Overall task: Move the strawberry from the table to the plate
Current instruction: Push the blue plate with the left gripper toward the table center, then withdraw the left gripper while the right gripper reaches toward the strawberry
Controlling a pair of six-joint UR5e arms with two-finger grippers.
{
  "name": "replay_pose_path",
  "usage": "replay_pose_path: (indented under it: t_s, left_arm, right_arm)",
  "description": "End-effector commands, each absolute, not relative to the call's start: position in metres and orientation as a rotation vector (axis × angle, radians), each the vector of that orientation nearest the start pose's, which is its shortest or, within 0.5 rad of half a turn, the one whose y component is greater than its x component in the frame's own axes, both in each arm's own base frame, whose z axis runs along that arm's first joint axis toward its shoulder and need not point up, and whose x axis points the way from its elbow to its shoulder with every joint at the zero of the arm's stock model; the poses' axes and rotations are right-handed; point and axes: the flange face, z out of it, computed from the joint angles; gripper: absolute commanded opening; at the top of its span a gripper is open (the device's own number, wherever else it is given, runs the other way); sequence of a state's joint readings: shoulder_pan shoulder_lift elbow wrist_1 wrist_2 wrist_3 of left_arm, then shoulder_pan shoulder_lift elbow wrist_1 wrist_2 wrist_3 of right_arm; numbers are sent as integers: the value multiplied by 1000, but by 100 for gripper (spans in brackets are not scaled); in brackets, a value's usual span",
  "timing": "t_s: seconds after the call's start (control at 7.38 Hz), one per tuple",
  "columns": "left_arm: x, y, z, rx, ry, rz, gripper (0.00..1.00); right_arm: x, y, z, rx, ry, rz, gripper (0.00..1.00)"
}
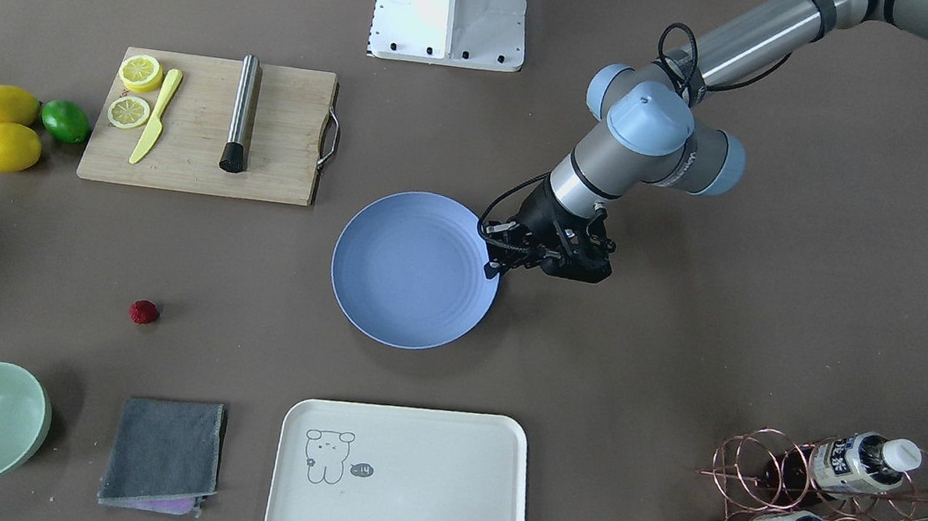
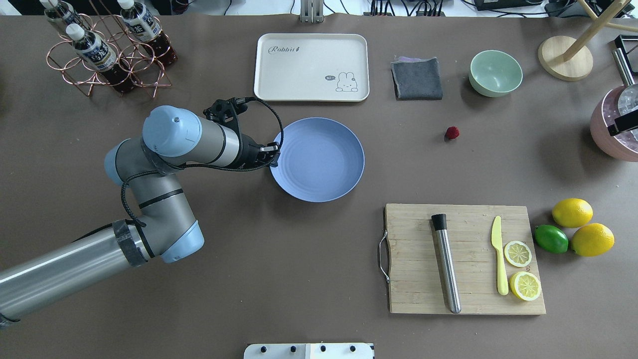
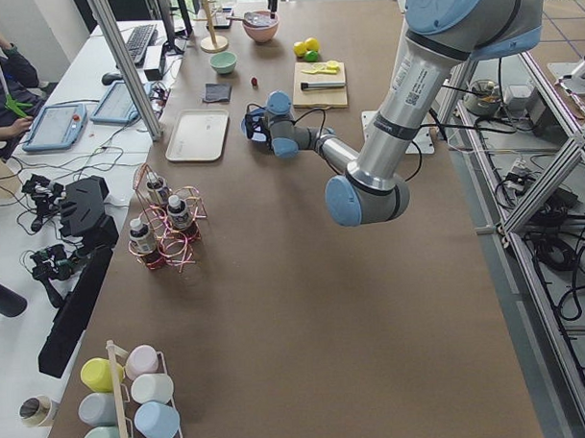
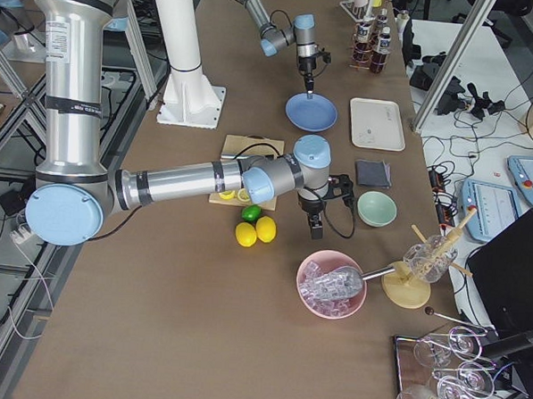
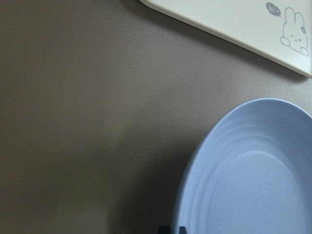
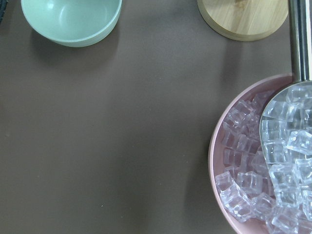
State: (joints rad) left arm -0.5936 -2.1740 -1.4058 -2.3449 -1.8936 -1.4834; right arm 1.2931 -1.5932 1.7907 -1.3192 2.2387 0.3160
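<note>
The strawberry point(image 1: 143, 311) point(image 2: 452, 132) is a small dark-red berry lying alone on the brown table point(image 2: 249, 249), well apart from both grippers. The periwinkle plate point(image 1: 414, 270) point(image 2: 319, 159) point(image 5: 253, 170) is slightly tilted and holds nothing. My left gripper point(image 1: 508, 259) point(image 2: 274, 155) holds the plate's rim on the side away from the berry. Its fingertips show close together at the bottom of the left wrist view, pinching the rim. My right gripper point(image 4: 316, 227) hangs high between the green bowl and the pink ice bowl. I cannot tell whether it is open or shut.
A cutting board point(image 2: 463, 259) carries a steel muddler, a yellow knife and lemon slices, with two lemons and a lime point(image 2: 551, 238) beside it. A cream tray point(image 2: 311, 67), a grey cloth point(image 2: 417, 78), a green bowl point(image 2: 495, 73), a bottle rack point(image 2: 107, 50) and a pink ice bowl point(image 6: 229, 146) line the edges.
</note>
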Motion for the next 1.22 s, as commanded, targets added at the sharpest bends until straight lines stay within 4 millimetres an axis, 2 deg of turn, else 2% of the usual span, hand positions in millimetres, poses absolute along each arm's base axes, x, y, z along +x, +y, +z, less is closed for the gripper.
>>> replay_pose_path:
  t_s: [0.0,0.14,0.27,0.41,0.54,0.68,0.81,0.95,1.08]
  left_arm:
    - [541,-485,290,141,1224,-241,0]
    - [539,-486,291,149,1225,-232,28]
    - [538,-486,292,155,1225,-236,86]
    - [534,-486,296,178,1216,-254,97]
    - [523,-495,292,188,1223,-264,97]
    - [501,-504,296,189,1224,-279,97]
    - [452,-514,317,179,1220,-249,97]
    - [391,-524,344,199,1204,-204,97]
    - [325,-533,382,224,1166,-165,97]
  right_arm:
    - [-68,-500,537,220,-758,-115,100]
    - [-68,-499,536,221,-759,-115,100]
    - [-69,-501,536,222,-760,-116,100]
    - [-69,-501,534,225,-760,-117,100]
    - [-70,-503,532,228,-762,-119,100]
    - [-72,-509,520,240,-769,-120,100]
    - [-84,-515,510,222,-786,-75,100]
    - [-110,-519,492,206,-804,-42,100]
    - [-135,-521,480,188,-816,-32,100]
